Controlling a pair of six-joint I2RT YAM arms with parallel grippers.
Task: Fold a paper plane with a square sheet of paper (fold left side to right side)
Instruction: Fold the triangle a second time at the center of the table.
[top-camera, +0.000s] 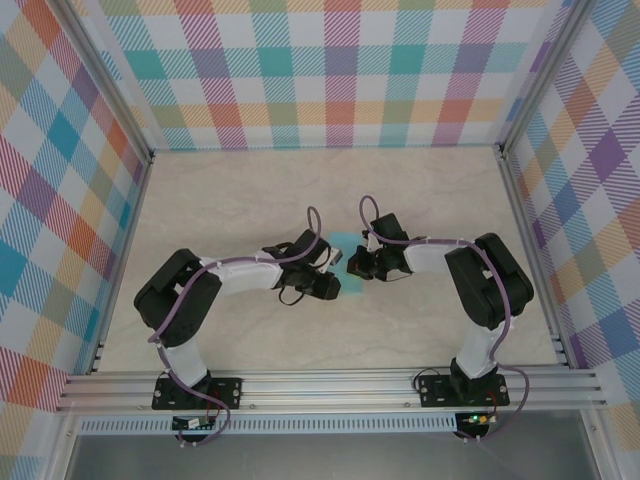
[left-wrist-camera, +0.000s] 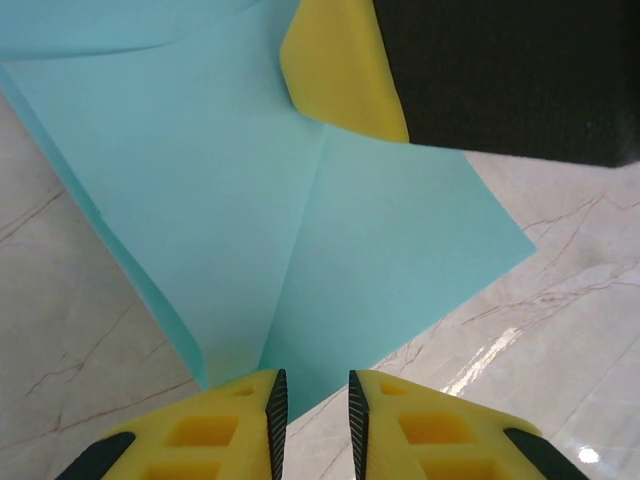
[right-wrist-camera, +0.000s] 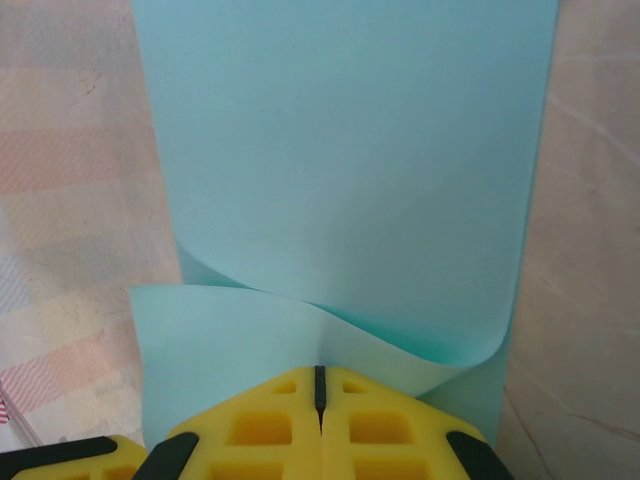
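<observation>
Now: both claws at the paper, mid-table

Left gripper (left-wrist-camera: 312, 388): jaws stand a narrow slit apart, pads clear of each other. The sharp corner of the turquoise paper (left-wrist-camera: 380, 260) lies on the table just below that slit.

Right gripper (right-wrist-camera: 320, 378): jaws pressed together, tips touching a raised curl of the paper. Cannot tell whether a layer is caught between them.

Orientation: in the left wrist view the paper spreads like a kite, point toward the left gripper. A centre crease runs from that point straight away to the right gripper, whose yellow finger sits on the far end of the crease. The long axis runs across the line between the grippers.

View differences: the right wrist view shows two straight, parallel side edges, with the near edge curled up off the table (top-camera: 220, 200). The top view gives a small turquoise patch between the two wrists, near the table's centre.
</observation>
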